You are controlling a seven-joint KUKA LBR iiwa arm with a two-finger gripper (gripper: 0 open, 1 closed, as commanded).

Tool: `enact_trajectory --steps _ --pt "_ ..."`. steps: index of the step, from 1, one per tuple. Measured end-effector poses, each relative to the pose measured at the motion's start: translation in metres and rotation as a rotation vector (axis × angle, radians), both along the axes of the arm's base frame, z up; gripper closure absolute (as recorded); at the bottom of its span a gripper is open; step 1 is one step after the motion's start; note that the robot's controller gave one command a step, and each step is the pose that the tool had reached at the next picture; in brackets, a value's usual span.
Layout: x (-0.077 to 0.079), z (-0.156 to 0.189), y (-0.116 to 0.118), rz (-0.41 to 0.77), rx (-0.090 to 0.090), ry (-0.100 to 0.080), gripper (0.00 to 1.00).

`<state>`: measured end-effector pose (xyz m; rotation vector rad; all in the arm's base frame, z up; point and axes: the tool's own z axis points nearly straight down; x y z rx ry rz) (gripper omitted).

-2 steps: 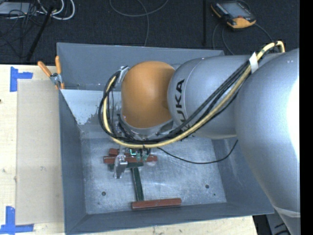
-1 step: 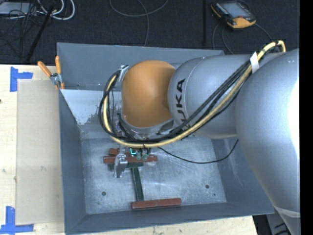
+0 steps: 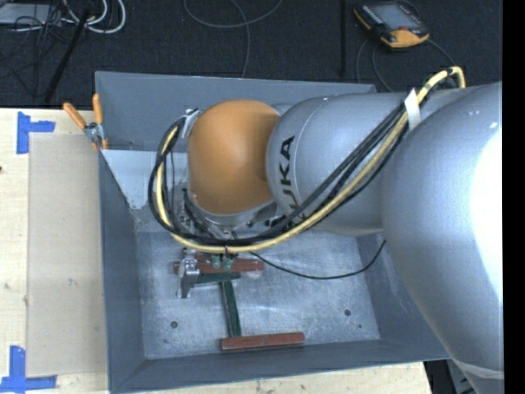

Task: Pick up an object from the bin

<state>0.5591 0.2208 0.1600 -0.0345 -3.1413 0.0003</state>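
My gripper (image 3: 190,276) hangs low in the left middle of the bin, just under the arm's orange cover. It is right over the upper end of a T-shaped tool (image 3: 231,310). The tool has a dark green shaft running toward the bin's front edge and ends there in a reddish-brown crossbar (image 3: 262,341). A second reddish-brown bar (image 3: 244,265) lies across the shaft's upper end, right beside the gripper and partly hidden by it. Whether the gripper touches the tool cannot be made out.
The arm and its cables cover the back and right of the bin. Bare grey floor shows to the left and right of the tool's shaft. The bin's front wall runs just below the lower crossbar.
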Motion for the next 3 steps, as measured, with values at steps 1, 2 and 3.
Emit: enact_trajectory --steps 1,2,3 --pt "0.044 -0.075 -0.079 0.179 0.005 -0.02 1.0" --pt "0.044 -0.075 -0.079 0.179 0.005 -0.02 1.0" --pt "0.039 0.074 -0.076 0.203 0.001 -0.004 1.0"
